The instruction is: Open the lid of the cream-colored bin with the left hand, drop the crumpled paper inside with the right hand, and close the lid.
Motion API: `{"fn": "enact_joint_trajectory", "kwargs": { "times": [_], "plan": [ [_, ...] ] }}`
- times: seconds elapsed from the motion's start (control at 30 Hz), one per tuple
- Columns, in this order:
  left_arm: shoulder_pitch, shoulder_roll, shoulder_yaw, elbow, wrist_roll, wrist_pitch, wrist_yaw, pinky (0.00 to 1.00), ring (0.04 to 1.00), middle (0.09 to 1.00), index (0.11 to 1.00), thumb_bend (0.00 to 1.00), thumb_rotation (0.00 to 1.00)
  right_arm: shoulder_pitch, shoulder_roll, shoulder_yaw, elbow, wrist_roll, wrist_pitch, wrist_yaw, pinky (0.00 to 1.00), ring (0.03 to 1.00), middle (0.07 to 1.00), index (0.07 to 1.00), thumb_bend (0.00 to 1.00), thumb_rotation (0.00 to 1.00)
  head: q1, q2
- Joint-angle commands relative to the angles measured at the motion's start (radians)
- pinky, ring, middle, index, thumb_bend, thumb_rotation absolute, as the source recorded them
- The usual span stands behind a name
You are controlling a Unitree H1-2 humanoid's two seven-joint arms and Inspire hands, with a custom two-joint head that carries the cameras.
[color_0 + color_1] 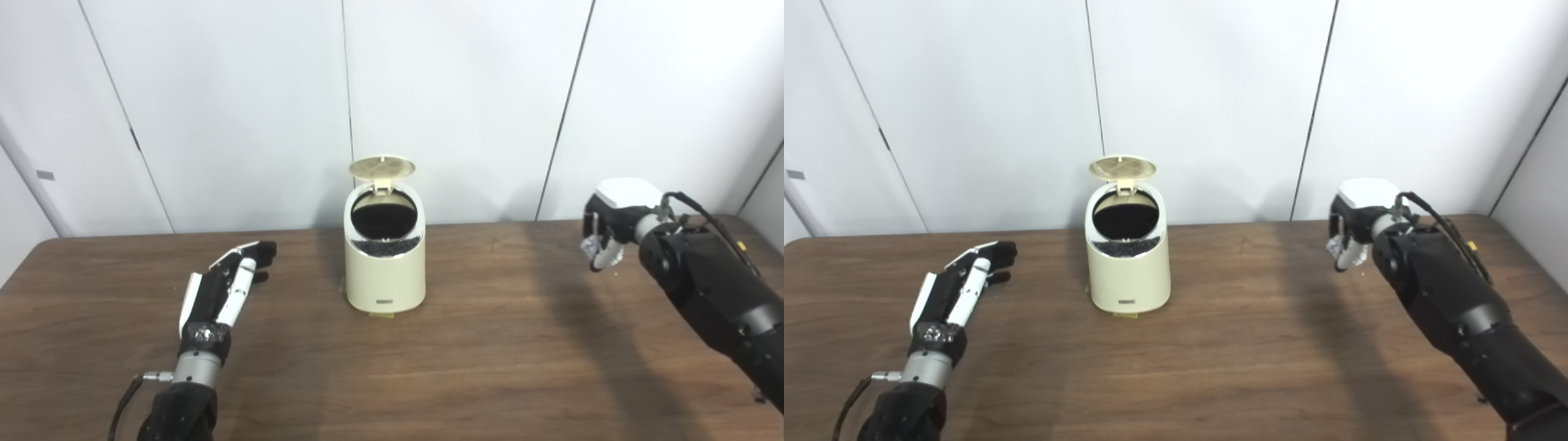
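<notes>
The right hand [603, 236] is closed around the crumpled paper [589, 247], raised well to the right of the cream-colored bin [384, 260]. Its lid [381, 166] stands open. The left hand [229, 282] lies open, empty, beside the bin. A release before the opening would probably drop the paper on the table [490, 343].

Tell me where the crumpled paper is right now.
The crumpled paper is held in the right hand, raised above the table on the right side, well apart from the cream-colored bin, whose lid stands open.
</notes>
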Motion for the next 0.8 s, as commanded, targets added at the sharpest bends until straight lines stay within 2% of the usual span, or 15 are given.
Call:
{"fn": "enact_joint_trajectory", "kwargs": {
  "times": [0.0, 0.07, 0.13, 0.2, 0.3, 0.43, 0.57, 0.77],
  "plan": [
    [-0.052, 0.013, 0.002, 0.003, -0.015, -0.027, -0.002, 0.75, 0.804, 0.784, 0.752, 0.23, 0.74, -0.092, -0.029, -0.020, -0.082, -0.011, 0.012, 0.049, 0.20, 0.278, 0.419, 0.491, 0.53, 0.00, -0.002, -0.002],
    [-0.053, 0.014, 0.000, 0.009, -0.013, -0.029, 0.003, 0.73, 0.799, 0.786, 0.756, 0.24, 0.71, -0.103, -0.023, -0.024, -0.134, -0.019, 0.024, 0.098, 0.27, 0.336, 0.433, 0.494, 0.53, 0.00, -0.002, -0.002],
    [-0.055, 0.014, 0.001, 0.014, -0.016, -0.029, 0.006, 0.73, 0.794, 0.787, 0.758, 0.25, 0.68, -0.126, -0.032, -0.018, -0.191, -0.009, -0.031, 0.135, 0.29, 0.363, 0.432, 0.498, 0.53, 0.00, -0.004, -0.004],
    [-0.058, 0.014, 0.004, 0.020, -0.022, -0.029, 0.005, 0.73, 0.800, 0.794, 0.767, 0.25, 0.66, -0.142, -0.031, -0.019, -0.230, -0.011, -0.046, 0.172, 0.29, 0.356, 0.416, 0.501, 0.53, 0.00, -0.007, -0.005],
    [-0.061, 0.010, 0.008, 0.020, -0.033, -0.022, 0.007, 0.75, 0.809, 0.798, 0.763, 0.26, 0.63, -0.177, -0.015, -0.012, -0.287, -0.047, -0.024, 0.248, 0.25, 0.320, 0.396, 0.502, 0.53, 0.00, -0.006, -0.006],
    [-0.062, 0.011, 0.008, 0.022, -0.036, -0.023, 0.005, 0.77, 0.820, 0.802, 0.764, 0.26, 0.63, -0.204, 0.006, -0.021, -0.364, -0.046, -0.070, 0.263, 0.23, 0.279, 0.406, 0.495, 0.53, 0.00, -0.005, -0.008],
    [-0.062, 0.013, 0.006, 0.025, -0.032, -0.030, 0.007, 0.77, 0.819, 0.801, 0.766, 0.27, 0.64, -0.226, 0.050, -0.032, -0.433, -0.040, -0.055, 0.317, 0.24, 0.314, 0.405, 0.497, 0.53, 0.00, -0.005, -0.008],
    [-0.061, 0.011, 0.006, 0.024, -0.031, -0.022, 0.009, 0.78, 0.826, 0.806, 0.774, 0.27, 0.65, -0.261, 0.144, -0.021, -0.511, -0.065, -0.003, 0.444, 0.22, 0.287, 0.393, 0.502, 0.52, 0.00, 0.002, -0.012]
  ]
}}
